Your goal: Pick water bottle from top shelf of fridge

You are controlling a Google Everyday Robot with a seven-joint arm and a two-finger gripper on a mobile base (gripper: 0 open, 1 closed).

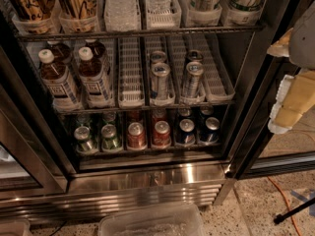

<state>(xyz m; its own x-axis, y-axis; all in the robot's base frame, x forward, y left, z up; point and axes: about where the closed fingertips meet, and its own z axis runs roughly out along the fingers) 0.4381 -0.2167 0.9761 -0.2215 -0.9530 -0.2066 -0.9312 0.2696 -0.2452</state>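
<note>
The fridge (pixel 147 181) stands open in front of me, filling the camera view. Its top shelf (pixel 138 34) runs across the upper edge, with white slotted lane trays. Two clear ribbed water bottles stand in the middle lanes, one to the left (pixel 120 6) and one to the right (pixel 160 1); their tops are cut off by the frame. Tall printed cans (pixel 78 1) flank them on both sides. My gripper (pixel 275 85) is at the far right, outside the fridge by the door frame, below the top shelf. It is open and empty.
Brown-liquid bottles with white caps (pixel 93 75) and slim cans (pixel 160 80) stand on the middle rack, small cans (pixel 135 134) on the lowest. The dark door frame (pixel 256 107) stands next to the gripper. A clear plastic bin (pixel 152 222) and an orange cable (pixel 283 200) lie on the floor.
</note>
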